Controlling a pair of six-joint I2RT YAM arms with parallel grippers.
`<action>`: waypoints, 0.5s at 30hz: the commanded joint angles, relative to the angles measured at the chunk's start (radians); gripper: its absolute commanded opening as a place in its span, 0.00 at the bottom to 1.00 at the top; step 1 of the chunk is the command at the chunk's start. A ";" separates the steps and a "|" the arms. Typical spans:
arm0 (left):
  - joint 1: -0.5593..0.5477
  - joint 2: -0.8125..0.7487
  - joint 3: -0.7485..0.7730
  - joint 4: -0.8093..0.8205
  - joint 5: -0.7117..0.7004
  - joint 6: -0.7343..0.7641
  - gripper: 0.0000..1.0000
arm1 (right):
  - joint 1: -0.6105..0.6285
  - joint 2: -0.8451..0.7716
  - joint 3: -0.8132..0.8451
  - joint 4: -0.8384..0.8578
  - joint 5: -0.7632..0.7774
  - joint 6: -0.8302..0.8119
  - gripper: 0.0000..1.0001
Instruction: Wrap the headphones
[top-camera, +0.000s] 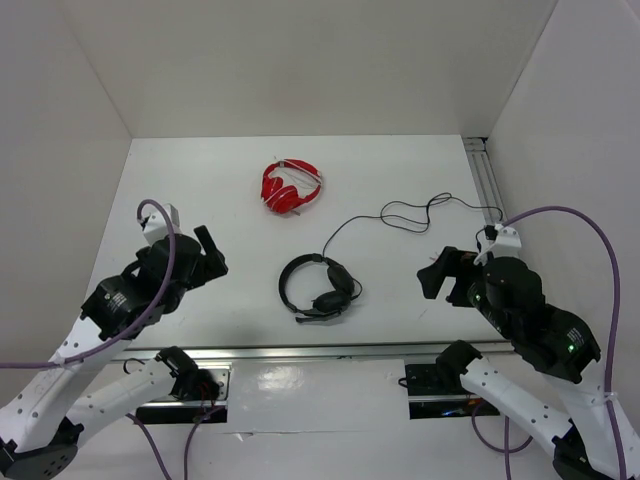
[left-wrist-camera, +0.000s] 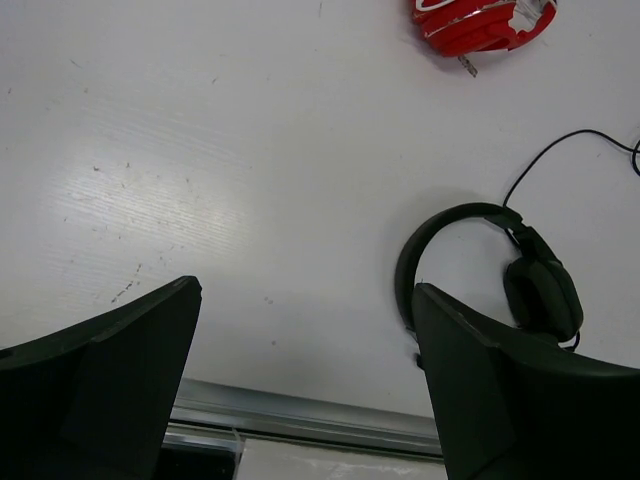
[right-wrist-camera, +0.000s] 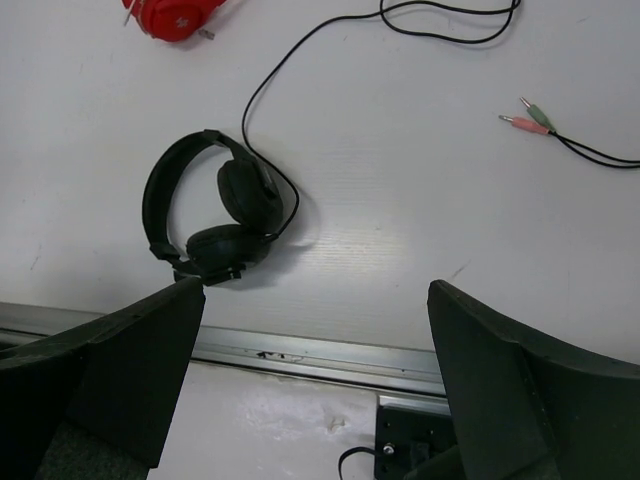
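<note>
The black headphones (top-camera: 336, 277) lie flat on the white table near its front middle, earcups folded together. Their thin black cable (top-camera: 340, 228) runs loose from them to the back right, and its pink and green plugs (right-wrist-camera: 528, 118) lie on the table. The headphones also show in the left wrist view (left-wrist-camera: 543, 295) and the right wrist view (right-wrist-camera: 248, 190). My left gripper (top-camera: 212, 255) is open and empty, left of the headphones and apart from them. My right gripper (top-camera: 432, 278) is open and empty, to their right. Both hover above the table.
Smaller red headphones (top-camera: 291, 186) lie behind the black ones, toward the back middle. A metal rail (top-camera: 320, 352) runs along the table's front edge and another rail (top-camera: 487, 175) along the back right side. White walls enclose the table.
</note>
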 joint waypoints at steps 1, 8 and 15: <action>0.004 -0.028 -0.008 0.035 0.018 0.026 1.00 | 0.006 0.016 0.020 -0.013 0.012 0.002 1.00; 0.004 -0.011 -0.042 0.146 0.177 0.178 1.00 | -0.003 0.038 0.011 -0.003 -0.037 -0.007 1.00; 0.004 0.220 -0.040 0.276 0.531 0.235 1.00 | -0.021 0.020 0.001 0.093 -0.157 -0.016 1.00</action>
